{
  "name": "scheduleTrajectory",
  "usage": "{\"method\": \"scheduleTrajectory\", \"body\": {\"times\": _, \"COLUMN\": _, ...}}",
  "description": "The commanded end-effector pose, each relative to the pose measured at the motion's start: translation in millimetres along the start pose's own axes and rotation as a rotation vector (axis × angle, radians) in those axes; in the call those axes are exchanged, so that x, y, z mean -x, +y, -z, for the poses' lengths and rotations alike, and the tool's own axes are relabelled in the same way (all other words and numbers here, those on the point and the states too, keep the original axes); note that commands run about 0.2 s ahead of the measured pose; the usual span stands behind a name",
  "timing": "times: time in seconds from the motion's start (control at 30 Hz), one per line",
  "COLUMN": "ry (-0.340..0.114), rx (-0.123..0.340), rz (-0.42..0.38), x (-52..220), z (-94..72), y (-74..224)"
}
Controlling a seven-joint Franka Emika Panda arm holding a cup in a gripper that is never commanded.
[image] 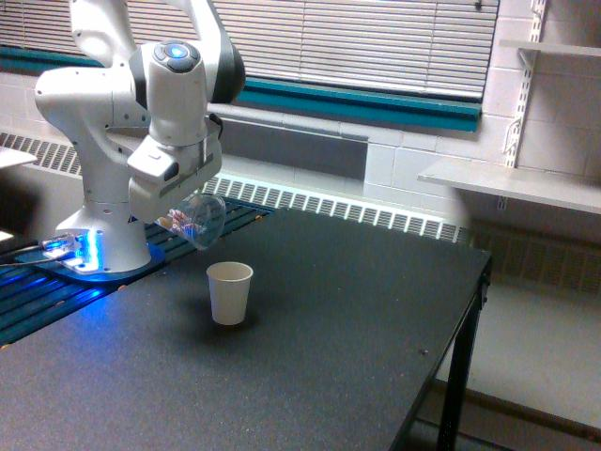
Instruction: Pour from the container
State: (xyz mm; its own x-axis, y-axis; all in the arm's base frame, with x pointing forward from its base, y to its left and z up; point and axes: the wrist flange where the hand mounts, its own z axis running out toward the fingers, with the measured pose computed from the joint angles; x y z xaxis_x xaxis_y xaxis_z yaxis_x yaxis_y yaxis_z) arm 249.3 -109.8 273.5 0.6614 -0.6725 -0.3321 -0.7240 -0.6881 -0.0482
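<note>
A black table (310,329) carries a white paper cup (229,292), upright, and the arm's base (103,246) at its far left.

No readable text, label, brand or number shows anywhere.

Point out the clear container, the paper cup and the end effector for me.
Container (199,221), exterior view, on its clear tilted wall.
Paper cup (229,297), exterior view, on its white side.
End effector (178,214), exterior view, where it grips the container.
</note>
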Motion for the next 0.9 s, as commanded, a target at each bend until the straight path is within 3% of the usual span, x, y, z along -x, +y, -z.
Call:
{"method": "scheduleTrajectory", "body": {"times": 0.03, "ry": -0.041, "rx": 0.009, "rz": 0.005, "x": 7, "z": -15.6, "y": 7}}
{"method": "scheduleTrajectory", "body": {"times": 0.9, "ry": -0.102, "rx": 0.033, "rz": 0.049, "x": 7, "z": -28.8, "y": 15}}
